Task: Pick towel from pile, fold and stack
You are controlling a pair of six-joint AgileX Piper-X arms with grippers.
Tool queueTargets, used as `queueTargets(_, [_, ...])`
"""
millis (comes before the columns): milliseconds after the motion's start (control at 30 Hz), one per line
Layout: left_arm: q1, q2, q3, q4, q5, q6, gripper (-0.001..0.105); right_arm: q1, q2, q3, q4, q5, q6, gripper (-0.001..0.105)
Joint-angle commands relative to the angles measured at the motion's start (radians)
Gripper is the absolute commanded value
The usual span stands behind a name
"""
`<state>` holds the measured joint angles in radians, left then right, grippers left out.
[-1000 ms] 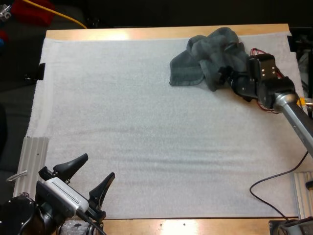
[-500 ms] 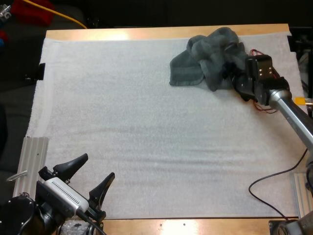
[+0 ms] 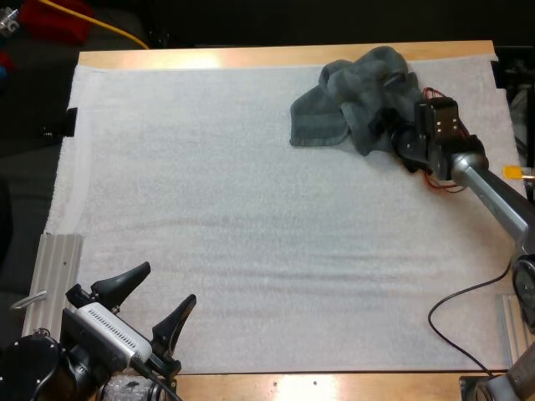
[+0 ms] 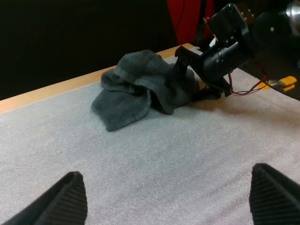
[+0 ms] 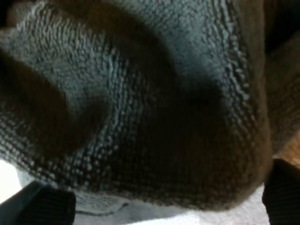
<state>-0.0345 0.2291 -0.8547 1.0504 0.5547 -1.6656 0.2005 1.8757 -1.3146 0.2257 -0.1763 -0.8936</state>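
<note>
One wooden bench [image 3: 251,57] is seen from the high view, and most of its top is covered by a white mat [image 3: 234,234]. Only one dark grey-green towel [image 3: 347,104] is found on the mat; it lies crumpled in a loose heap at the far right part of the mat, close to the far edge of the bench, with a flatter flap spread out toward the left and a bunched hump on the right. The right gripper [image 3: 386,129] is placed at the right side of that heap, low over the mat and pointed into the bunched cloth. In the right wrist view its fingers [image 5: 40,206] are seen set wide apart, with the towel's ribbed bulk bulging just ahead of them and nothing clamped between them. In the left wrist view the same gripper is seen nosed against the towel's side. The left gripper [image 3: 165,284] is held at the near left corner of the mat, well apart from the towel, and its two black fingers are spread, with nothing between them and only bare mat beneath.
</note>
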Motion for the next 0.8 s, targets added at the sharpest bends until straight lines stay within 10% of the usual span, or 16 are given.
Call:
queueTargets(0, [-0.001,0.004,-0.005,-0.009,0.002,-0.005,0.069,-0.003,-0.003,-0.006,-0.006,-0.007,0.001,0.071])
queueTargets(133, [-0.001,0.004,-0.005,-0.009,0.002,-0.005,0.069,-0.003,-0.003,-0.006,-0.012,0.019,0.001,0.044])
queueTargets(767, [-0.001,0.004,-0.005,-0.009,0.002,-0.005,0.069,-0.011,-0.011,-0.006,-0.012,-0.031,-0.030,0.006])
